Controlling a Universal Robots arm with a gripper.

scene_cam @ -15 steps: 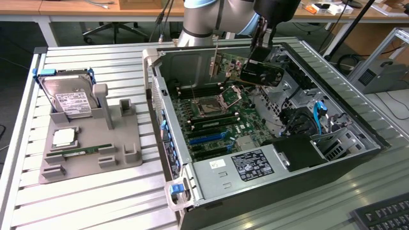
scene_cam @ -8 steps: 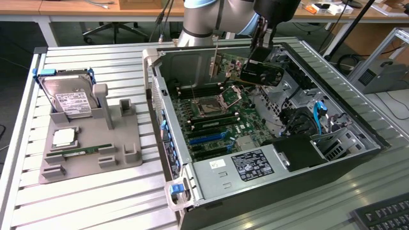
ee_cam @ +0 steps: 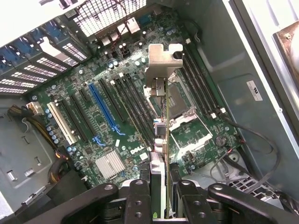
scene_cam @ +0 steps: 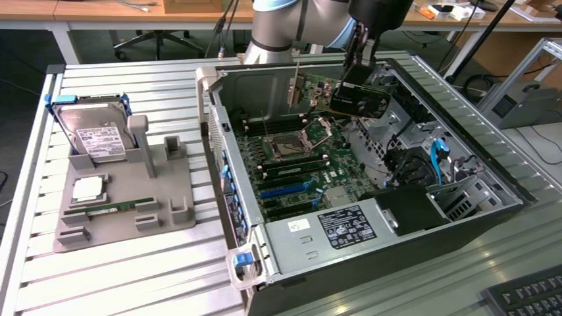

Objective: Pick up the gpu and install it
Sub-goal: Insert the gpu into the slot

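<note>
gpu (scene_cam: pixel 362 100) gripped edge-on between gripper (ee_cam: pixel 162 200) fingers, over motherboard (ee_cam: pixel 105 119) printed "DELL", inside open case (scene_cam: pixel 255 82).

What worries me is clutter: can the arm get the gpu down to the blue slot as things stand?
Probably yes. The pincer grips the gpu above the open case, and the blue slot lies bare, with no cable across it.

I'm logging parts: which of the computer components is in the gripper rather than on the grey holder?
The gpu, green board with black cooler, clamped by the gripper over the open case; the hard drive and memory stick sit in the holder.
</note>
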